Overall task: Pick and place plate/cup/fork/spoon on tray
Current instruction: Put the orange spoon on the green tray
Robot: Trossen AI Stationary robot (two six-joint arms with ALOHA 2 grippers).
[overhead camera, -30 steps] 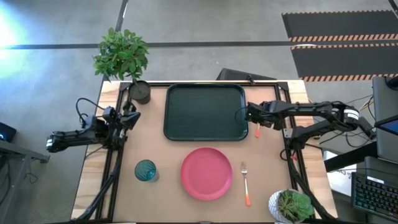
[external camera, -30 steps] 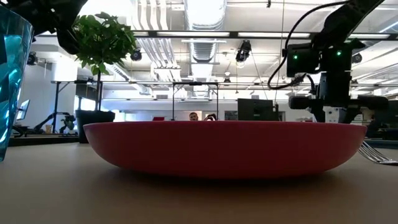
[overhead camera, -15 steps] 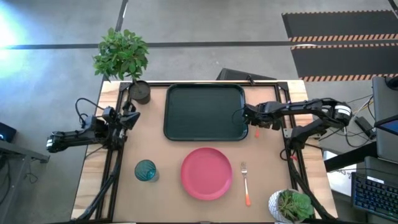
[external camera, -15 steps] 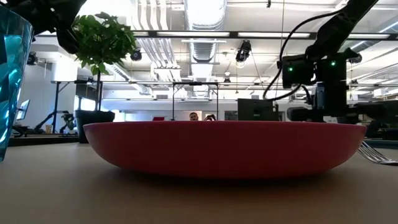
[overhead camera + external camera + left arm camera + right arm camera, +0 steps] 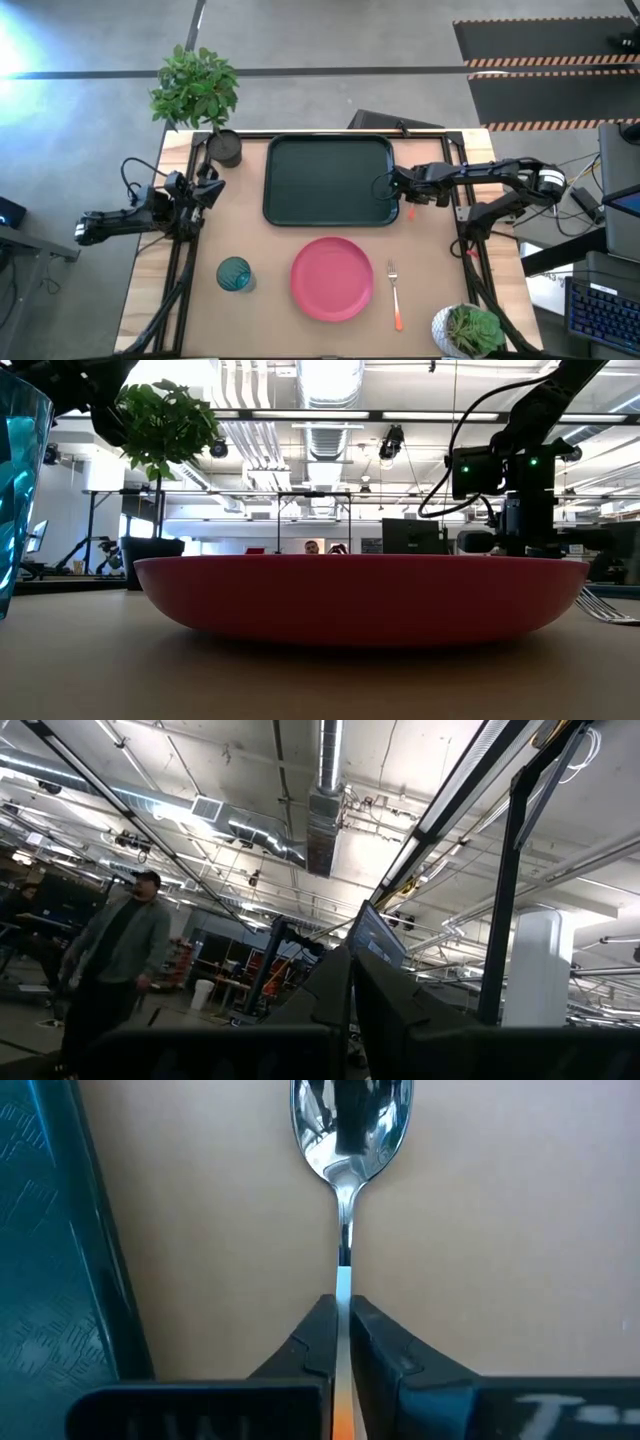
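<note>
Spoon (image 5: 345, 1140) lay on the bare tabletop (image 5: 440, 255) just off the tray's (image 5: 330, 180) 3 o'clock edge, its silver bowl pointing away from the wrist and its stem running back between my right gripper's (image 5: 343, 1330) fingers (image 5: 312, 1335), which were clamped onto the handle where silver met orange. In the overhead view I read that right gripper (image 5: 404, 190) low at the tray's right rim, the arm reaching in from 3 o'clock. Pink plate (image 5: 332, 278) sat at 6 o'clock from the tray, apart from it; the fork (image 5: 395, 295) lay just beside the plate at its 3 o'clock, tines toward the tray; the teal cup (image 5: 234, 273) stood at the plate's 9 o'clock. My left gripper (image 5: 208, 188) waited at the tray's 9 o'clock, fingers pressed together on nothing. A potted plant (image 5: 196, 95) stood at the tray's 10 o'clock corner.
</note>
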